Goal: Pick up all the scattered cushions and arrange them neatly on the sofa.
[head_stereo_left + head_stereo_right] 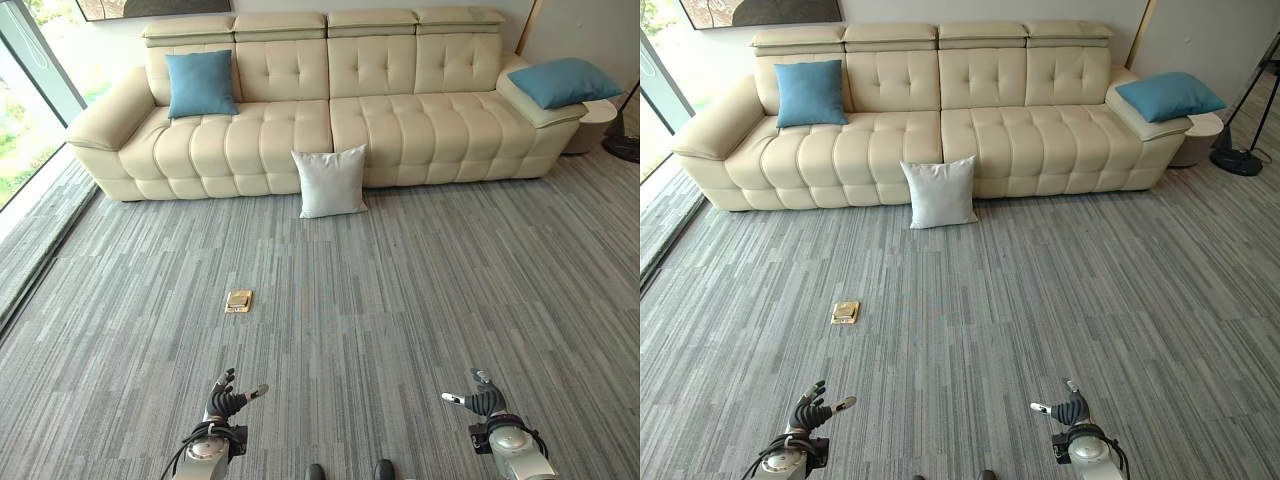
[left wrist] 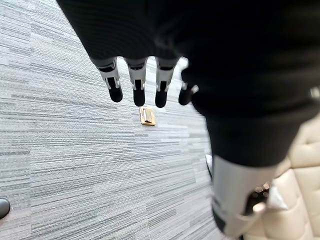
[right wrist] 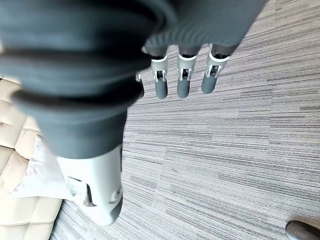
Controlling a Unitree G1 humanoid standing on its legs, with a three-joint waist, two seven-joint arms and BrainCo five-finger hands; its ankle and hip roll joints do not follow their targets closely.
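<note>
Nearest, low over the grey striped carpet (image 1: 420,300): left hand (image 1: 226,398) and right hand (image 1: 483,399), both empty, fingers straight and relaxed, thumbs pointing inward toward each other; the wrist views confirm loose fingers with nothing between them. Farther out on the carpet, ahead of the left hand, a small brass floor plate (image 1: 238,301) lies flat. Beyond it, a white cushion (image 1: 330,181) stands upright on the carpet, leaning against the front edge of the cream sofa (image 1: 400,130), about at the middle seam between the seats. On the sofa, a blue cushion (image 1: 200,83) stands against the backrest near the left end. Another blue cushion (image 1: 563,81) lies on the right armrest, tilted. Past the sofa's right end, a round pale side table (image 1: 598,120) and a dark floor-stand base (image 1: 624,146). Window glass (image 1: 25,120) runs along the carpet's left edge.
</note>
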